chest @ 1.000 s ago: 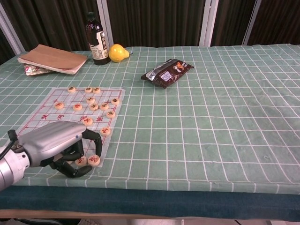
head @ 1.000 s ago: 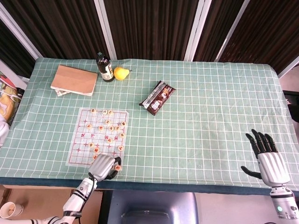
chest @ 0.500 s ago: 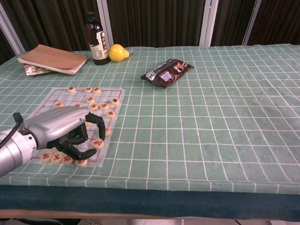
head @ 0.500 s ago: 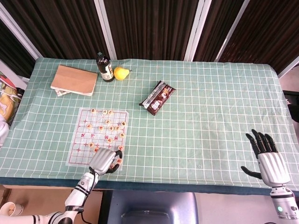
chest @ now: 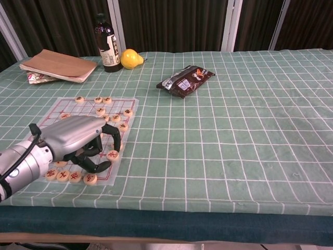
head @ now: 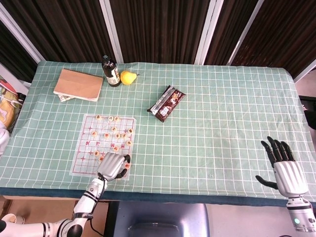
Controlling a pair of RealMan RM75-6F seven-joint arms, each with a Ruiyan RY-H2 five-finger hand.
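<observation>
Chess pieces [chest: 112, 155], small flat wooden discs with red or dark characters, lie scattered on a thin printed board sheet [chest: 132, 102] at about 9 o'clock on the worktop [chest: 234, 135]. The left hand [chest: 78, 139] rests over the near edge of that sheet, fingers [chest: 106, 136] curled down around one disc; whether the disc is truly pinched or only touched I cannot tell. A row of discs [chest: 68, 176] sits along the sheet's front edge, at 6 o'clock from the hand.

Such discs look light, hard and smooth, so they will likely slide on the glossy sheet rather than lift; the rim, taken between thumb and a finger, seems the best hold. The sheet itself looks flimsy and may shift if dragged.

The right hand [head: 285, 170] hovers at 4 o'clock over the worktop, fingers spread, holding nothing.

At 11 o'clock stand a dark bottle [chest: 107, 44], capped, contents unseen, a pear [chest: 130, 58] and a book [chest: 60, 65]; a sealed snack packet [chest: 186, 80] lies near 12 o'clock.
</observation>
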